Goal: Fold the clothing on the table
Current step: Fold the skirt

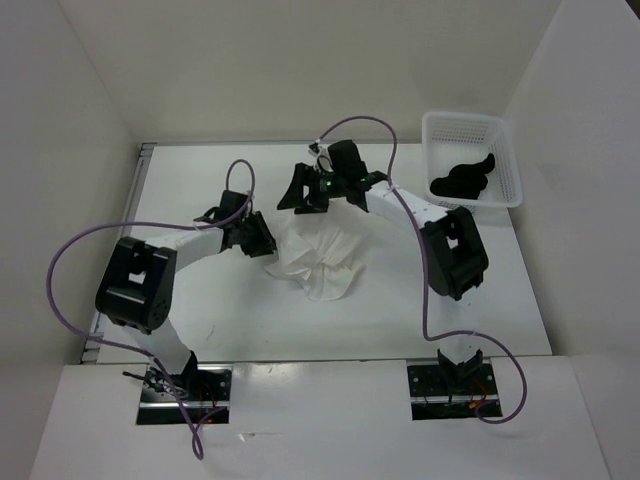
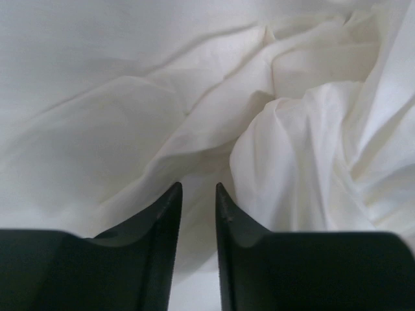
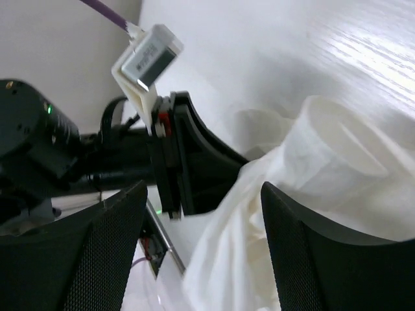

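Clothing (image 1: 322,262) centre of table (image 1: 250,310); basket (image 1: 510,165) far-right corner.

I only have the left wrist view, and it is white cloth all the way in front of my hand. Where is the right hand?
Observer: The right hand is at the far edge of the clothing. Your left hand is at its left edge.
Operator: Is the right one gripping the fabric?
Observer: No. Its fingers stand wide apart. Cloth lies between them, but they are not closed on it.
Operator: How does the garment lie overall?
Observer: It is bunched in a wrinkled heap in the middle of the table, not spread flat.
Operator: Anything else near it?
Observer: A white basket in the far right corner holds a black cloth, well clear of the heap.
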{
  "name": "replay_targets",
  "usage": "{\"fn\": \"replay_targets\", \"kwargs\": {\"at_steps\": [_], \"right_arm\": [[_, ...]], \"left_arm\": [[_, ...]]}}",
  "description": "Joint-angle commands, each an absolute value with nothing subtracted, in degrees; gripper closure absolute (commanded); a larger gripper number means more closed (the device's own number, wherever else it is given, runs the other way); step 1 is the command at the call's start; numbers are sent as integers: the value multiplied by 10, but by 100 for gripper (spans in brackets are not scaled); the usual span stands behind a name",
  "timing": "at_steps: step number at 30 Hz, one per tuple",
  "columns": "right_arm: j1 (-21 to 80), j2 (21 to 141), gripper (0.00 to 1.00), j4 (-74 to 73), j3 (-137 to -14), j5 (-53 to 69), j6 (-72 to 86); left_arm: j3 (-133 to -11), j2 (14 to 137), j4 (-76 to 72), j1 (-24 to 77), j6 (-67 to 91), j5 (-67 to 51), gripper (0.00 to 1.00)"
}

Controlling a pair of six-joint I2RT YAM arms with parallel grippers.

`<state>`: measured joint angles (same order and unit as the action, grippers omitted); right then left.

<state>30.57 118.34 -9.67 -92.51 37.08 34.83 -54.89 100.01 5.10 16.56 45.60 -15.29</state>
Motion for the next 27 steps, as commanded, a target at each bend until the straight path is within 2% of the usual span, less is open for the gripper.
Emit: {"fn": "replay_targets", "kwargs": {"at_steps": [1, 4, 7, 9, 11, 12, 14, 15, 22, 27], "right_arm": [[304, 1065, 24, -19, -904, 358, 340], [287, 1020, 24, -45, -893, 345, 340], [279, 992, 26, -74, -851, 336, 330], [273, 970, 33, -71, -795, 329, 330], [266, 958, 46, -57, -737, 323, 336], [260, 948, 68, -35, -718, 323, 344], [255, 941, 86, -18, -679, 317, 355], [255, 941, 100, -11, -672, 317, 355], [249, 1010, 100, 0, -666, 308, 360], [234, 1114, 100, 24, -679, 314, 389]], "left_arm": [[-550, 905, 103, 133, 451, -77, 61], [-572, 819, 140, 95, 440, -55, 60], [-620, 786, 177, 90, 411, -58, 60], [-634, 786, 178, 90, 397, -102, 60], [-628, 786, 157, 90, 397, -190, 60], [-621, 786, 128, 113, 397, -212, 60], [-599, 799, 91, 137, 405, -271, 62], [-599, 808, 61, 157, 405, -285, 64], [-616, 948, -37, 220, 435, -357, 69], [-637, 1019, -19, 234, 441, -330, 75]]}}
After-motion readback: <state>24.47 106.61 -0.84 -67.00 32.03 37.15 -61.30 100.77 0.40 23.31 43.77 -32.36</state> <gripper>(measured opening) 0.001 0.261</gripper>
